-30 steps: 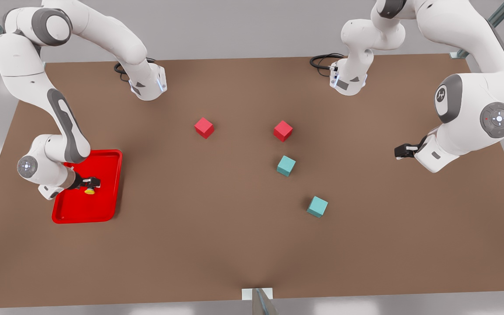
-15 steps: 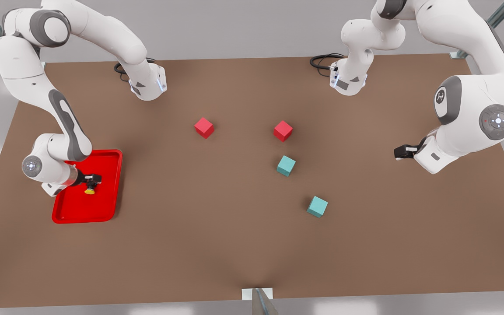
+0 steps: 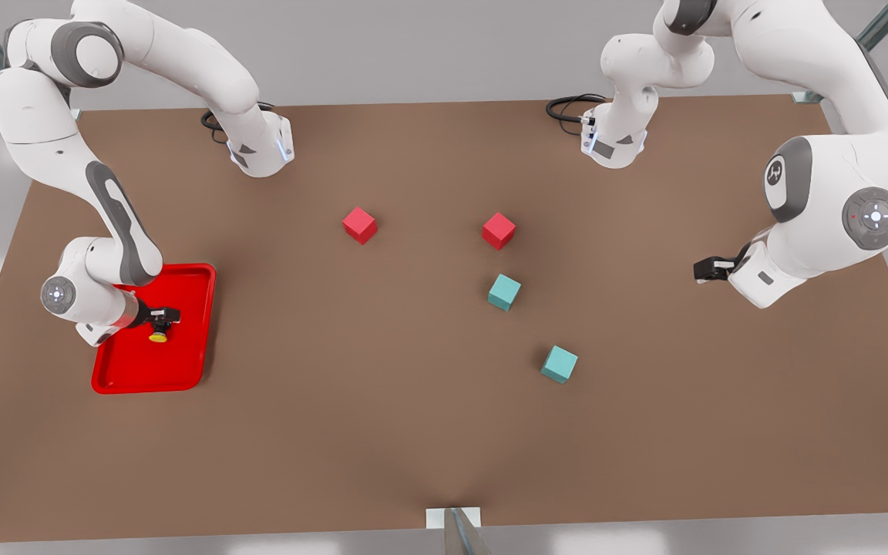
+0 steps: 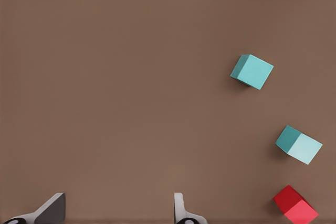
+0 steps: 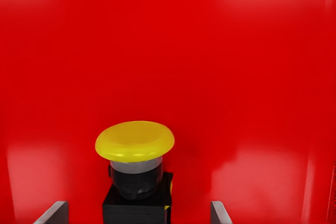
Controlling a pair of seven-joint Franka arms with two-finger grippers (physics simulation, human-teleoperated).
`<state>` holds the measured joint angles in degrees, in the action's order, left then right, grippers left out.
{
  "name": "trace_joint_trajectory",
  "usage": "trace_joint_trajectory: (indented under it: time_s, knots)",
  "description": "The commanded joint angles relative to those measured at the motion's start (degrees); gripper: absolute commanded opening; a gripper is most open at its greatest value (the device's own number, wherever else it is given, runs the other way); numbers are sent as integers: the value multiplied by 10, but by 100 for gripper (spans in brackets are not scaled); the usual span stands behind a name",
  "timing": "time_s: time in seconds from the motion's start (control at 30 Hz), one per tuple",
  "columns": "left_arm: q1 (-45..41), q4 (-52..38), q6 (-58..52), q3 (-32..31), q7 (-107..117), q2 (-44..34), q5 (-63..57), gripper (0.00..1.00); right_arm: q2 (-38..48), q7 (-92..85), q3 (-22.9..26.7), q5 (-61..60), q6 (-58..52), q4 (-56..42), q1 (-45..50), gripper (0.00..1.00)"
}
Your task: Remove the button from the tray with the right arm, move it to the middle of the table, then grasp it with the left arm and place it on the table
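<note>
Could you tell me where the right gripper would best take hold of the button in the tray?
Probably the boxy black base of the button, below the round yellow cap: its flat sides suit two pads. The right gripper is open and straddles that base from above the tray, so closing there seems best. The left gripper waits, open.

We see the tray [image 3: 182, 370] at the table's [image 3: 351, 447] nine o'clock edge in the front view, the button [image 3: 158, 336] inside it, and four cubes [image 3: 505, 292] clustered toward centre, around two o'clock of middle.
</note>
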<state>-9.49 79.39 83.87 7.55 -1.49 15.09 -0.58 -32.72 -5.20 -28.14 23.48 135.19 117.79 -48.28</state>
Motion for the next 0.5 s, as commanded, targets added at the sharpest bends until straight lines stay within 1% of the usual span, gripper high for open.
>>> trace_joint_trajectory:
  time_s: [0.0, 0.07, 0.2, 0.23, 0.27, 0.3, 0.37, 0.47]
  knots:
    - [1, 0, 1, 0, 0, -1, 0, 100, 1, 2, 0, -1, 1, 0, 0, 100]
    - [1, 0, 3, 0, 0, -1, 0, 100, 1, 25, 0, 20, 1, 1, 0, 100]
    - [1, 0, 3, 0, 0, -1, 1, 100, 0, 25, 0, 19, 0, 1, -1, 100]
    - [0, 0, 3, 0, 0, 0, 1, 100, 0, 24, 0, 20, 0, 1, -1, 93]
    - [0, 0, 3, 0, 0, 0, 1, 100, 0, 24, 0, 20, 0, 1, -1, 79]
    - [0, 0, 3, 0, 0, 0, 1, 100, 0, 24, -1, 21, 0, 2, -1, 75]
    - [0, 0, 3, 0, 0, 0, 1, 100, 0, 24, -1, 20, 0, 2, -1, 72]
    - [0, 0, 3, 0, 0, -1, 1, 100, 1, 23, -1, 19, -2, 1, 2, 72]
